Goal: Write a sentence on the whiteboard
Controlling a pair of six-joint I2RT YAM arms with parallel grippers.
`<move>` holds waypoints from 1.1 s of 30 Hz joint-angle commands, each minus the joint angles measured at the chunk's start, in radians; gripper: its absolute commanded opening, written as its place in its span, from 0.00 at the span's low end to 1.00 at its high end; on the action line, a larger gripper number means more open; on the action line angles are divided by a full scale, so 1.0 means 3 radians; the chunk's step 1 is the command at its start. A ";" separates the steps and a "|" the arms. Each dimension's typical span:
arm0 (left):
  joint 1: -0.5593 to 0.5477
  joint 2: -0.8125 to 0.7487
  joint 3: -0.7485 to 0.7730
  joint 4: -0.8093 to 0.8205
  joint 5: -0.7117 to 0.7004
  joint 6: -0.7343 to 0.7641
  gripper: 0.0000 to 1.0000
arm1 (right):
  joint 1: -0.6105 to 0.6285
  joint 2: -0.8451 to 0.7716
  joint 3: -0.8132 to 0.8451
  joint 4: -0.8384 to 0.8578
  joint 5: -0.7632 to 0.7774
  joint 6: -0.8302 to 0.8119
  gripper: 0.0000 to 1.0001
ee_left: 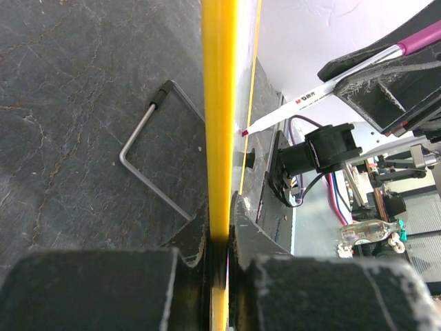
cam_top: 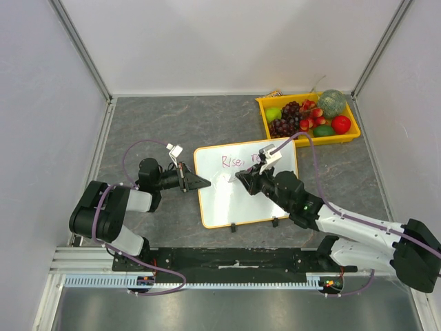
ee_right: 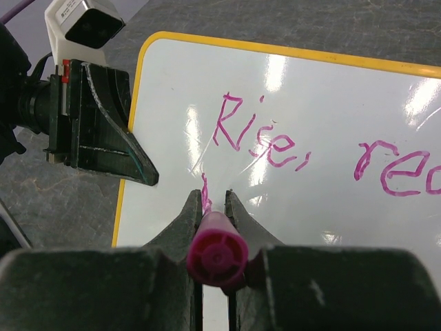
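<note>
The whiteboard [cam_top: 234, 203] stands tilted on the grey table, with its two black clips on the near edge. My left gripper [cam_top: 205, 182] is shut on its yellow left rim [ee_left: 219, 103], which runs between the jaws [ee_left: 220, 214]. The sentence [ee_right: 255, 134] is in pink and reads "Rise," then "rea", cut off at the right edge of the right wrist view. My right gripper [ee_right: 215, 200] is shut on a pink-capped white marker [ee_right: 217, 257]. The marker's tip [ee_left: 242, 131] touches the board below "Rise", where a short pink stroke [ee_right: 204, 193] shows.
A yellow tray [cam_top: 313, 140] with grapes and other fruit sits at the back right, just beyond the board. A bent metal wire [ee_left: 148, 158] props up the board from behind. White walls close in the table on three sides.
</note>
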 commanded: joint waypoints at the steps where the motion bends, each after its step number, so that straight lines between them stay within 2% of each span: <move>1: -0.0056 0.0087 -0.0013 -0.0215 -0.0069 0.0347 0.02 | -0.0018 -0.0024 -0.0127 -0.0241 0.0017 -0.0039 0.00; 11: -0.0056 0.0081 -0.0018 -0.0215 -0.0074 0.0347 0.02 | -0.0018 -0.0157 -0.0280 -0.0185 -0.0019 0.0043 0.00; 17: -0.0061 0.0087 -0.0008 -0.0220 -0.0074 0.0347 0.02 | -0.0018 -0.0274 -0.0158 -0.0149 0.0007 0.0079 0.00; 24: -0.0061 0.0076 -0.0018 -0.0220 -0.0069 0.0352 0.02 | -0.0018 -0.0535 -0.0153 0.0204 0.0001 0.0217 0.00; 33: -0.0061 0.0076 -0.0013 -0.0225 -0.0069 0.0357 0.02 | -0.0028 -0.0270 0.0042 0.0076 0.0206 0.0130 0.00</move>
